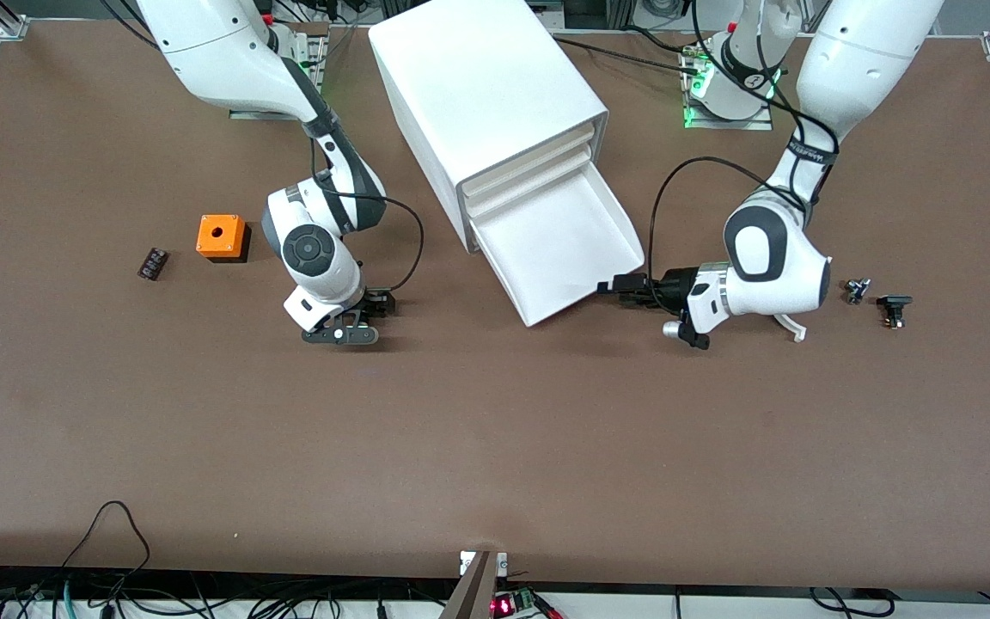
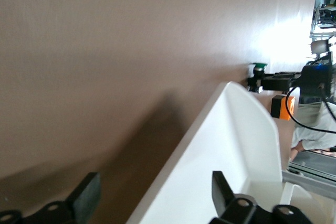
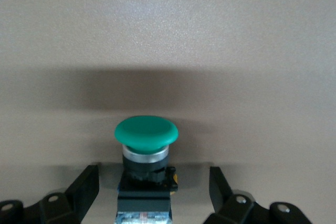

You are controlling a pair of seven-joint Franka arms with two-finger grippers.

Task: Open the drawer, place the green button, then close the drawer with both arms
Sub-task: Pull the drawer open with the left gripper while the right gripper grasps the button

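The lowest drawer (image 1: 564,249) is pulled out of the white cabinet (image 1: 486,103); the two drawers above it are shut. My left gripper (image 1: 620,290) is open at the drawer's front corner on the left arm's side, and in the left wrist view (image 2: 155,198) the drawer's rim (image 2: 231,129) runs between its fingers. The button (image 1: 381,301) lies on the table beside the cabinet, toward the right arm's end. My right gripper (image 1: 372,308) is low over it and open. In the right wrist view the button's green cap (image 3: 146,132) points away and its black body sits between the spread fingers (image 3: 86,187).
An orange box with a hole (image 1: 222,236) and a small black part (image 1: 153,263) lie toward the right arm's end. Two small dark parts (image 1: 858,291) (image 1: 894,308) lie toward the left arm's end. The orange box also shows in the left wrist view (image 2: 283,107).
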